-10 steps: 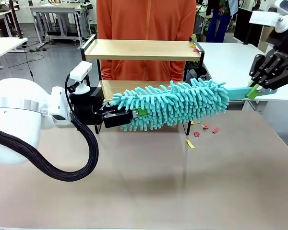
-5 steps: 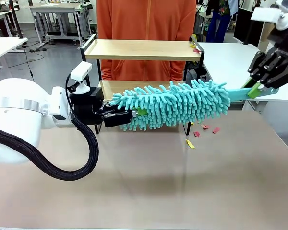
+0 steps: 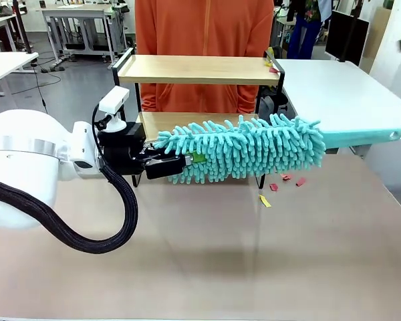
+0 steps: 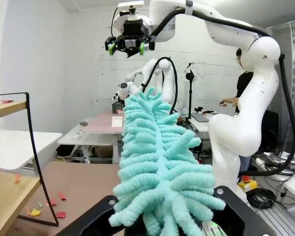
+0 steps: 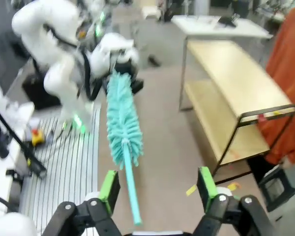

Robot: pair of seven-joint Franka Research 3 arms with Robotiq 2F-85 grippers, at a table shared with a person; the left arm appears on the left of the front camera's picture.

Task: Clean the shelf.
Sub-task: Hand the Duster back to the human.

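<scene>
The shelf [image 3: 197, 69] stands at the table's far side, two light boards on a black frame; it also appears as the shelf [image 4: 5, 196] and the shelf [image 5: 231, 78] in the wrist views. A turquoise fluffy duster [image 3: 254, 147] lies level in front of its lower board. My left gripper [image 3: 167, 164] is shut on the duster's fluffy left end. Its bare handle [image 3: 361, 137] sticks out to the right, untouched. My right gripper [image 5: 157, 189] hangs open high above the duster [image 5: 123, 123], apart from the handle. The left wrist view looks along the duster [image 4: 155, 162] to the right gripper [image 4: 128, 45] overhead.
Small red and yellow paper scraps [image 3: 281, 182] lie on the table by the shelf's right leg, and a few scraps [image 3: 272, 67] sit on the top board's right end. A person in an orange top [image 3: 204, 27] stands behind the shelf. A white table [image 3: 334, 87] adjoins on the right.
My right gripper opened, let go of the duster's handle and rose up and out of the front view. The left gripper kept its hold; the duster's handle end sank slightly to level.
</scene>
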